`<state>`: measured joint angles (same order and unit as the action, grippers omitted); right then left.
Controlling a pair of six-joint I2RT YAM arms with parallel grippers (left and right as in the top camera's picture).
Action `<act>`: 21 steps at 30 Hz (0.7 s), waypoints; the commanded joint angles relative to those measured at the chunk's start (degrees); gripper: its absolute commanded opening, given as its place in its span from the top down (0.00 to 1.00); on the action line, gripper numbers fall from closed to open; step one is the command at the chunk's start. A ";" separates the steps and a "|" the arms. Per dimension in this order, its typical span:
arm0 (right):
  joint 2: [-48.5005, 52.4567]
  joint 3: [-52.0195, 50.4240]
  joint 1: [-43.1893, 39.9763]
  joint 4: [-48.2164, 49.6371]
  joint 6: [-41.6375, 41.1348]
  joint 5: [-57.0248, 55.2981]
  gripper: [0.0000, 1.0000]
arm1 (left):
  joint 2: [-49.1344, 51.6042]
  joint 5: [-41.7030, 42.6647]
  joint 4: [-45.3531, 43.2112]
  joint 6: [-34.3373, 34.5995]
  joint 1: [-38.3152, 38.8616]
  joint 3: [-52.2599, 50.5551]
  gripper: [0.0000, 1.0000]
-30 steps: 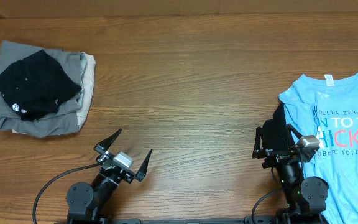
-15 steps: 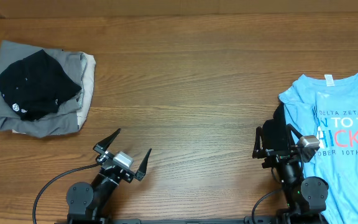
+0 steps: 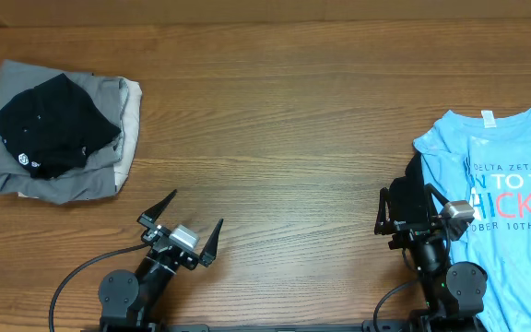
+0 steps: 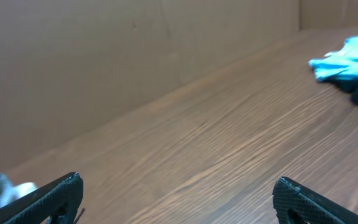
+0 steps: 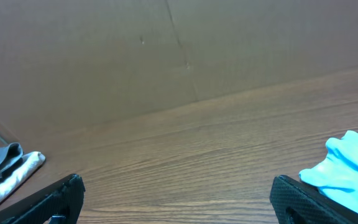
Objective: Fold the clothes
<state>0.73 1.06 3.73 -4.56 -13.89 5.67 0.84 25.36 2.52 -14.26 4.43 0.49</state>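
Almost nothing changes across this last second. The wooden table (image 3: pixel 284 120) lies the same, bare through the middle of the frame. The light-blue T-shirt (image 3: pixel 514 184) with the blue and red print stays spread flat at the right edge of the overhead frame, collar toward the top, partly cut off by the border, with no new crease or lifted hem. The stack of folded garments (image 3: pixel 109 175) in the upper left also keeps its shape: a black garment (image 3: pixel 53 124) on top of grey, with a beige edge showing at the stack's right side.

The only movement is small. The left gripper (image 3: pixel 197 207), low in the frame left of centre, drifts a touch up and left from where it was a second ago. Its fingers are spread wide and hold nothing; its wrist view shows only table between them, with the T-shirt far off at the upper right. The right gripper (image 5: pixel 176 180) does not move. It sits at the lower right just beside the T-shirt's left edge, fingers likewise spread wide and empty, the blue cloth showing near its right finger in its wrist view.

For the task, this reads as a pause: the stack looks finished, the T-shirt is not yet folded, and neither arm has cloth. The likely next step is a reach for the shirt.
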 commanded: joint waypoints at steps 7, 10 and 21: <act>-0.55 -0.59 -0.44 0.55 -2.21 1.38 0.00 | -0.33 2.82 0.00 16.26 0.22 -0.20 0.00; -0.55 -0.57 -0.44 2.12 -7.82 6.38 0.00 | -0.31 5.35 -1.16 18.71 0.20 0.33 0.00; 1.29 14.64 -0.44 9.29 -9.16 15.45 0.00 | 7.21 -0.28 3.37 23.28 0.09 22.18 0.00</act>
<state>1.21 9.04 3.73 3.79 -21.71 19.18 4.14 27.16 3.64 7.64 4.43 16.88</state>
